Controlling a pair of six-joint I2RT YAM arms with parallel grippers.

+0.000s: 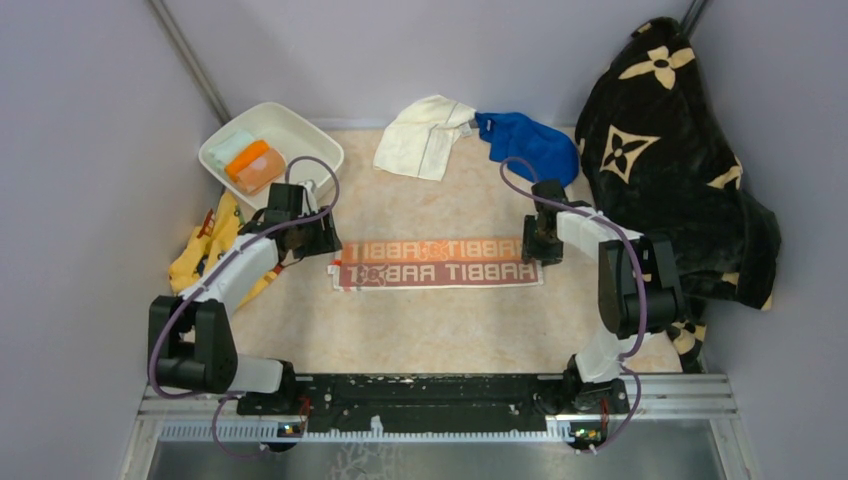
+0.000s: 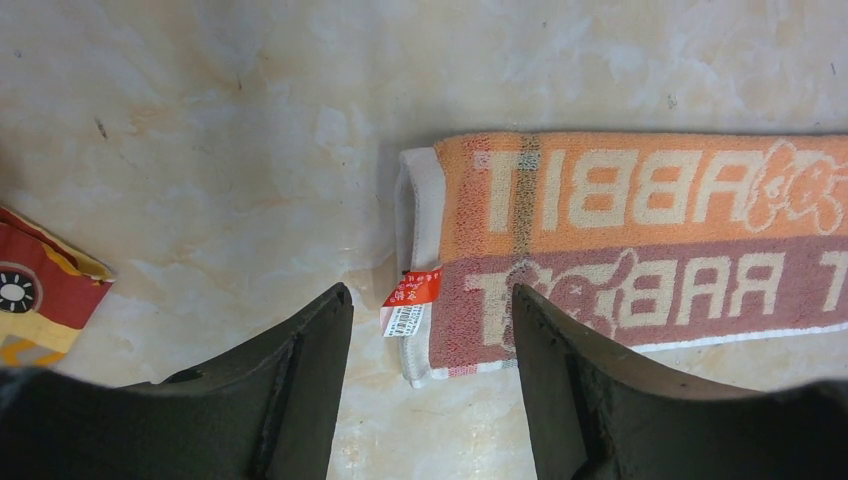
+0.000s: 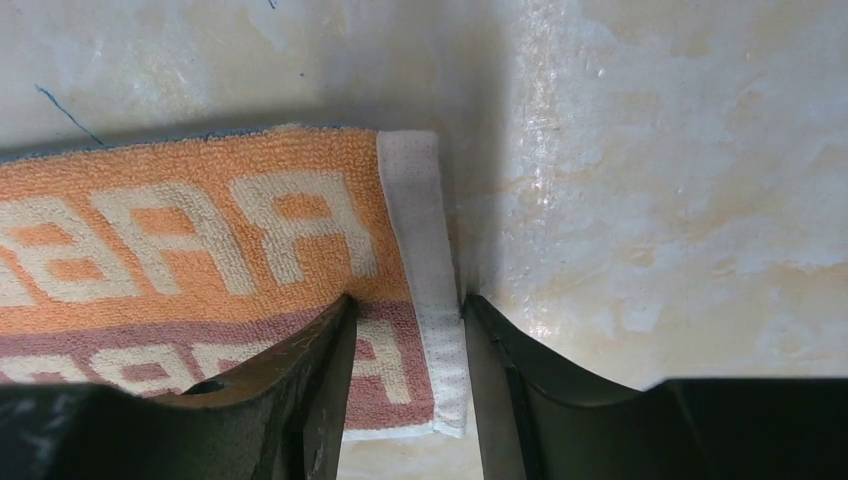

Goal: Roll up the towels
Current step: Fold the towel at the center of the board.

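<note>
1. Top view: the printed towel lies mid-bench as a long, narrow folded strip, flat and not yet rolled. The left end effector sits at its left end and the right end effector at its right end. The cream towel and the blue towel lie crumpled and touching at the far edge of the bench, beside the black blanket. The step in hand looks like starting the roll. It would go best begun at one end only, with the other end pinned so the strip stays straight.

2. Left wrist view: the left end effector's fingers are spread and hold nothing. The strip's left end and its red tag lie between them. The cloth is looped terry with a smooth white hem, so it is soft and thick enough to spring open. I judge the first turn should be tucked tight over the hem, with the tag folded inside.

3. Right wrist view: the right end effector has its fingers parted and straddling the white hem at the strip's right end, with the cloth flat on the glossy, marbled bench. No pinch shows. The slick surface may let the strip slide, so light downward pressure here should help keep the edges aligned.
</note>
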